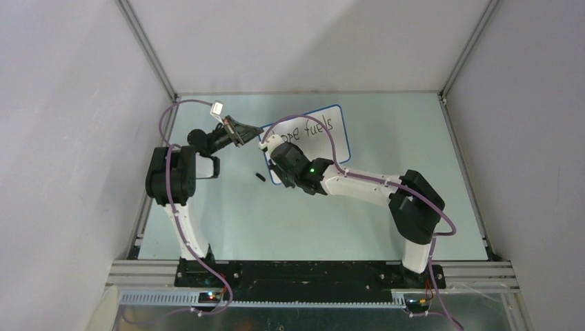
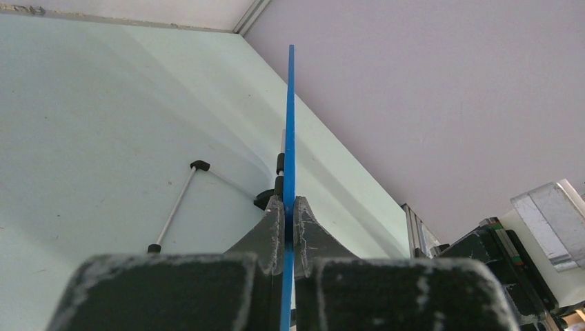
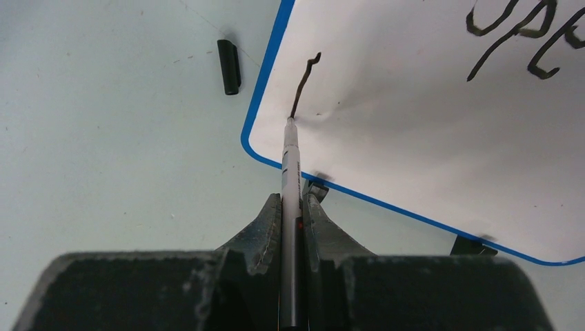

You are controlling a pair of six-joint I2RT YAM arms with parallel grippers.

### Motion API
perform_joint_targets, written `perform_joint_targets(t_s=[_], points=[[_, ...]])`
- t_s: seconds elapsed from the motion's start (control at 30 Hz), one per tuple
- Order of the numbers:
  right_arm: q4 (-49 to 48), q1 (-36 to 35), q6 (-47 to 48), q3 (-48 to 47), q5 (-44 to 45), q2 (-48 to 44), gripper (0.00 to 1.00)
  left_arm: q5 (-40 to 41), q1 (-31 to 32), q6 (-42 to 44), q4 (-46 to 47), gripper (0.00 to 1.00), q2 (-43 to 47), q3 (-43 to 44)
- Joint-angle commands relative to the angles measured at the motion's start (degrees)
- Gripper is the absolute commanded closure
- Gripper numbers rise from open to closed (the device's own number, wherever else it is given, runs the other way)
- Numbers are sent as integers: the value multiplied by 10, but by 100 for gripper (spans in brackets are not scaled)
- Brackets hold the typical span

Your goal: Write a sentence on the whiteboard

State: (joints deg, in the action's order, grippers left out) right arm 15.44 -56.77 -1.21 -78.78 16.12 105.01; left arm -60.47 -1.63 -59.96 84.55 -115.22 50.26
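**Whiteboard braced for writing**

On the worktop (image 1: pixel 386 207), the whiteboard (image 1: pixel 330 146) sits far-centre. The left tool (image 2: pixel 289 214) clenches its edge, probably to steady it against pen pressure. The right tool (image 3: pixel 291 207) grips the marker (image 3: pixel 290 158) — tip on the sentence (image 1: pixel 314 129)'s lower stroke.

On my pale green table (image 1: pixel 414 138) I see a small black cap (image 1: pixel 260 177) lying left of centre, just beside the whiteboard (image 1: pixel 310 148).
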Motion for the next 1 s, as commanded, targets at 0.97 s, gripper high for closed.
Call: perform_joint_targets(t_s=[0.97], points=[[8,24,8,-38,12,-12,100,-15,4,2,29,100,2,8]])
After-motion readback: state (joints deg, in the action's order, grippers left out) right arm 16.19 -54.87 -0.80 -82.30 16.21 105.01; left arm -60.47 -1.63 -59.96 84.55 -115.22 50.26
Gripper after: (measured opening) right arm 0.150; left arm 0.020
